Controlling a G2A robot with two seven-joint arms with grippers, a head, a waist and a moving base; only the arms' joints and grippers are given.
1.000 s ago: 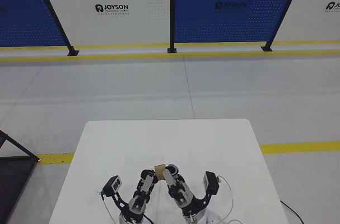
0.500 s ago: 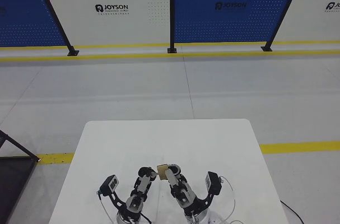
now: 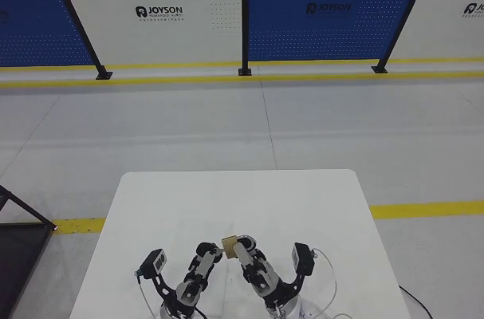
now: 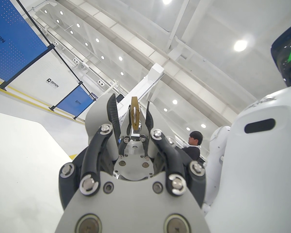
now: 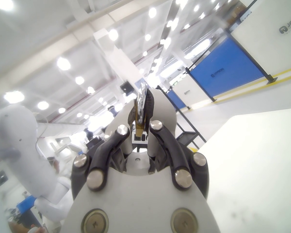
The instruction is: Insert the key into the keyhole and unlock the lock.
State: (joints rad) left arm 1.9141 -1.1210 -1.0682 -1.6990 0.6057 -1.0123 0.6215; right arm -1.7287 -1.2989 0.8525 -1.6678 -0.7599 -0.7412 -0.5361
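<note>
Well above the front of the white table (image 3: 242,199), a small brass lock (image 3: 228,241) hangs between my two grippers. My right gripper (image 3: 238,244) is shut on it; in the right wrist view the brass body (image 5: 138,120) sits clamped between the dark pads, with a silver metal part (image 5: 143,93) at its far end. My left gripper (image 3: 213,250) meets it from the other side. In the left wrist view the lock (image 4: 134,118) shows edge-on between the open fingers (image 4: 111,112), with a gap on each side. I cannot make out the key for certain.
Both arms are close together near the table's front edge. The rest of the tabletop (image 4: 14,146) stretches away bare. Beyond lie a grey floor with yellow lines (image 3: 226,78) and blue and white barrier panels (image 3: 321,28).
The lock and both grippers have drifted slightly toward the table's front edge. The grip on the lock looks the same.
</note>
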